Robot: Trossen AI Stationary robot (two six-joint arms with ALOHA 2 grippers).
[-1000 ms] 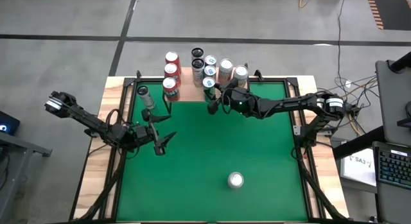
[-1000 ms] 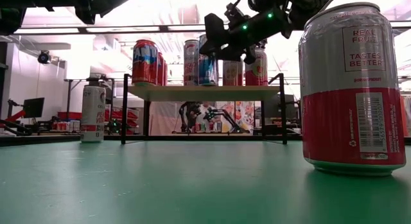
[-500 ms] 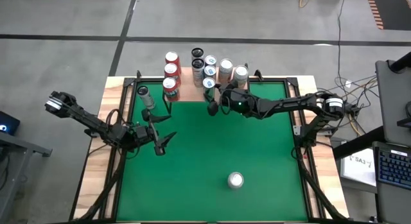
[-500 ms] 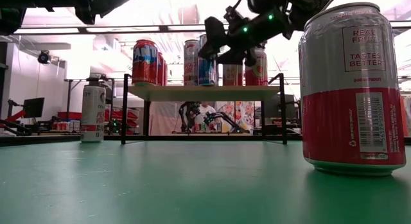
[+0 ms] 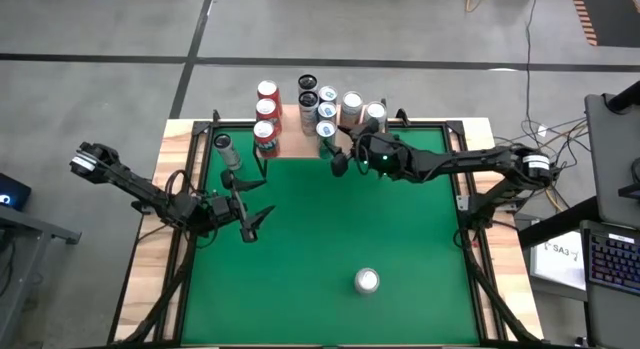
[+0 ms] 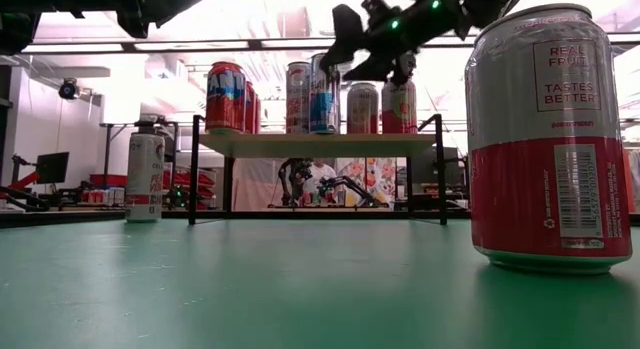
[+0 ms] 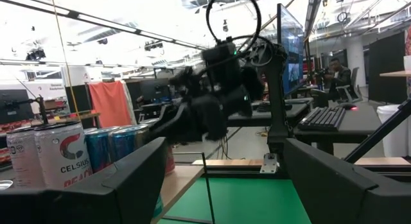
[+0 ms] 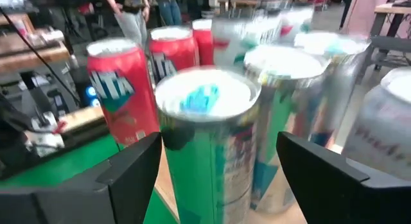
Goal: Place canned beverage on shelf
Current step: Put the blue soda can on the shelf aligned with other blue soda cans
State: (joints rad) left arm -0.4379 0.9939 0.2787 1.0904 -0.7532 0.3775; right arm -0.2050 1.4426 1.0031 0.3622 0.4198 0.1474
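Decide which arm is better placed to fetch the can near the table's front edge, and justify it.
Probably the right. The right gripper is open and empty by the shelf, free to swing back to the can. The left gripper is comparably near, so it's close.

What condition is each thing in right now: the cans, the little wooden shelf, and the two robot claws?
Shelf: standing at the table's far edge, crowded with upright cans.
Can near the front: upright on the green table, alone.
Slim can: upright on the table, left of the shelf.
Right gripper: open, empty, raised in front of the shelf.
Left gripper: open, empty, waiting over the table's left side.
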